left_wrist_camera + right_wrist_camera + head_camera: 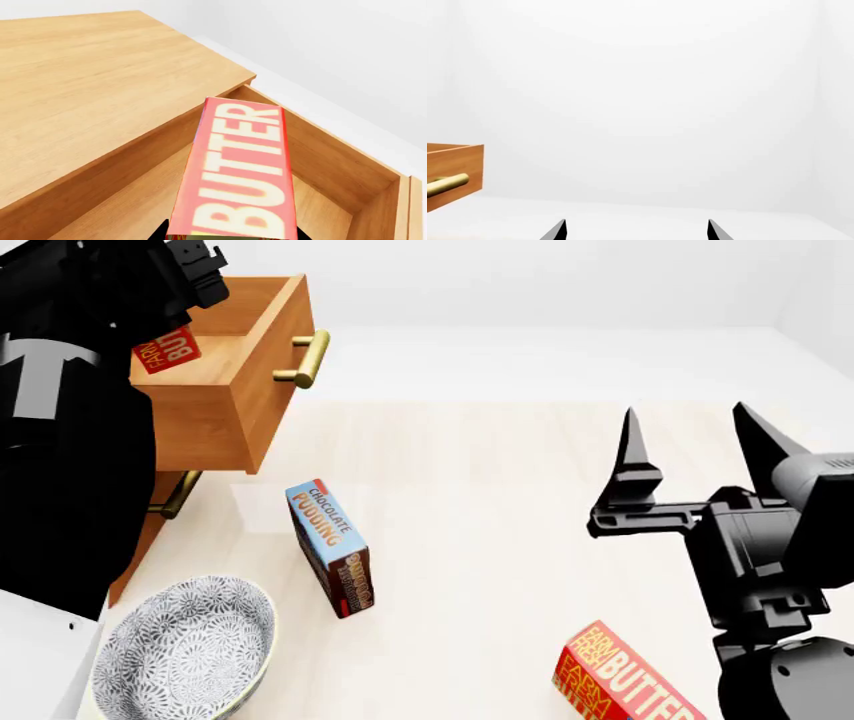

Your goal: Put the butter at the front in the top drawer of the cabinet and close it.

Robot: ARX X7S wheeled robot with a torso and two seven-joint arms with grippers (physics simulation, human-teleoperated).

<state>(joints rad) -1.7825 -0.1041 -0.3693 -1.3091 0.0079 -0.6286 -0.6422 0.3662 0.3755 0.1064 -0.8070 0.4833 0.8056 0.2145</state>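
Placement step in hand: left gripper (pixel 167 335) carries the butter (pixel 237 175) clamped between its jaws, held over the open top drawer (pixel 333 165) of the cabinet (pixel 87 90), box not yet down on the drawer floor. Right gripper (pixel 694 475) hangs idle, jaws spread wide, empty. Next move, as judged: lower, release inside, withdraw, then push the brass handle (pixel 307 358) to shut.

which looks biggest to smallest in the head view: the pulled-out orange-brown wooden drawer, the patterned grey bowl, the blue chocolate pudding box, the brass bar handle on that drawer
1. Orange-brown wooden top drawer, partly hidden by the left arm.
2. Patterned grey bowl, cut off by the picture's edge and nearer the camera, so its lead over the box is unsure.
3. Blue chocolate pudding box.
4. Brass bar handle.
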